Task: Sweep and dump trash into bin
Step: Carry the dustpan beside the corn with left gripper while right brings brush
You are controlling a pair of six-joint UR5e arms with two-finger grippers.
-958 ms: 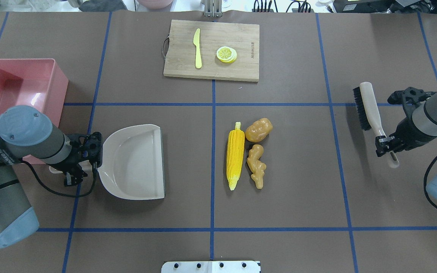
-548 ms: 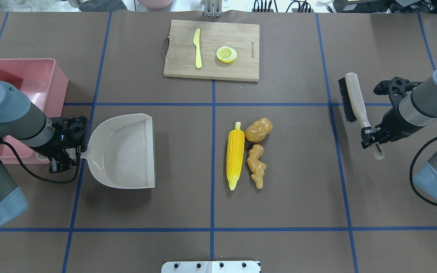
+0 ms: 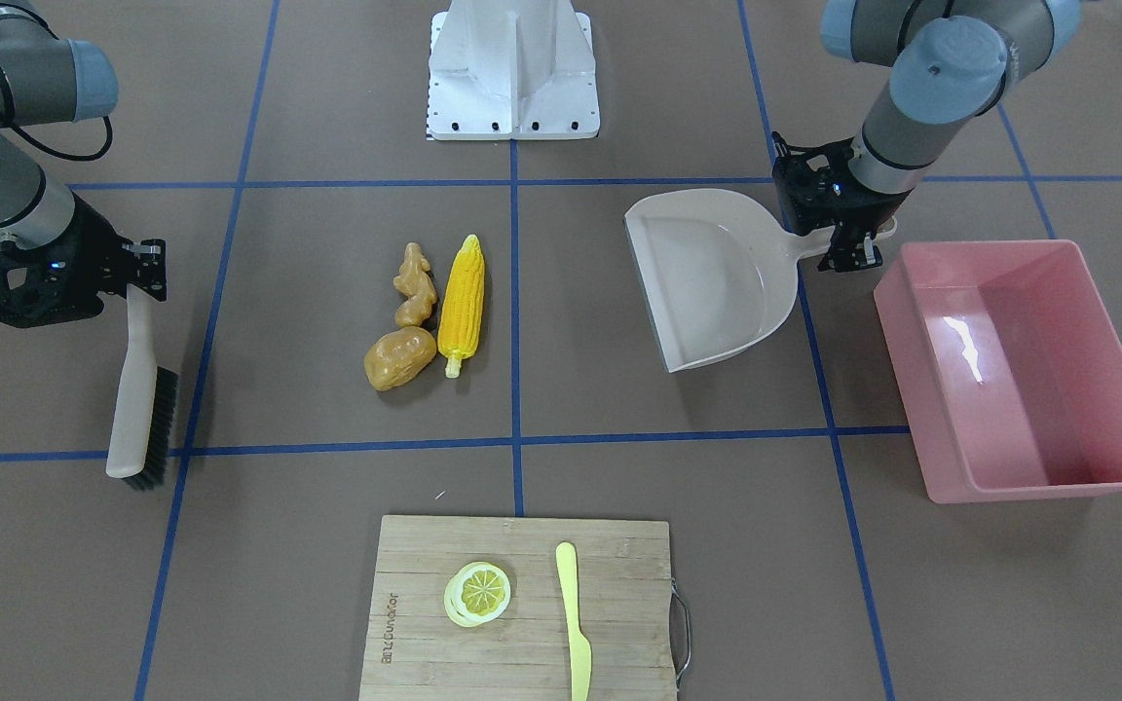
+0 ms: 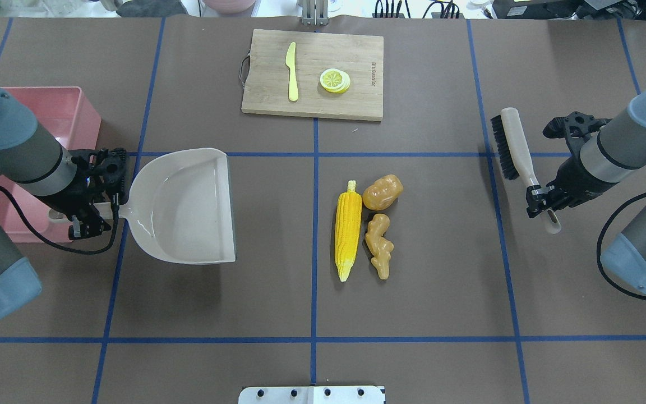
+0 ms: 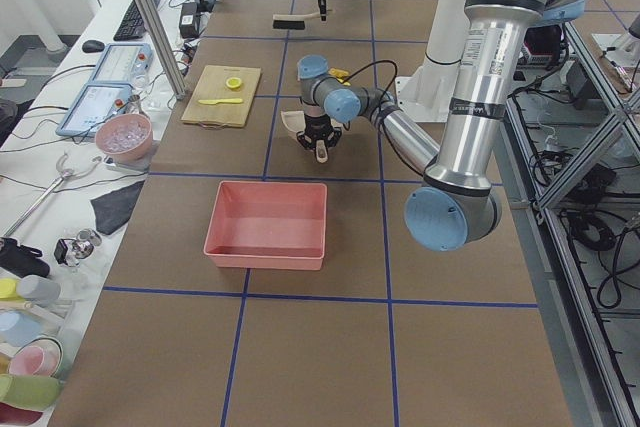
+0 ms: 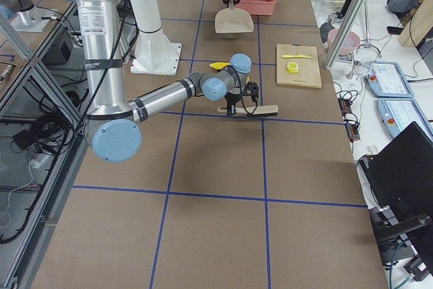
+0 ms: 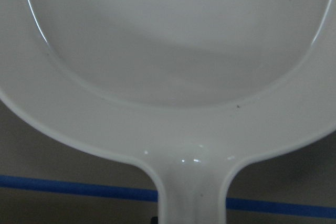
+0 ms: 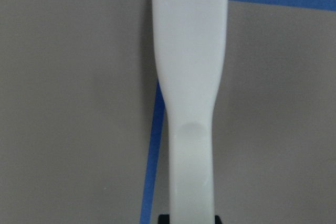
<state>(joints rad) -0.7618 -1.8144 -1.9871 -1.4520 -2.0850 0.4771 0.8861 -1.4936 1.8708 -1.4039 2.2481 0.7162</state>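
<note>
You have a brown tabletop (image 4: 441, 292) taped into blue squares, with the trash at its middle. The corn cob (image 4: 348, 230) lies with the potato (image 4: 382, 192) and ginger root (image 4: 379, 246) just beside it, on the right arm's side. The left pincer (image 4: 97, 215) is clamped on the handle of the beige dustpan (image 4: 185, 207), which sits between the trash and the pink bin (image 3: 1019, 370). The right pincer (image 4: 541, 201) grips the brush (image 4: 516, 147) by its handle, well apart from the trash.

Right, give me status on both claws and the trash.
Left claw shut on dustpan, right claw shut on brush. Corn, ginger, potato unswept between the two. Bin empty. Nothing between them and dustpan.
</note>
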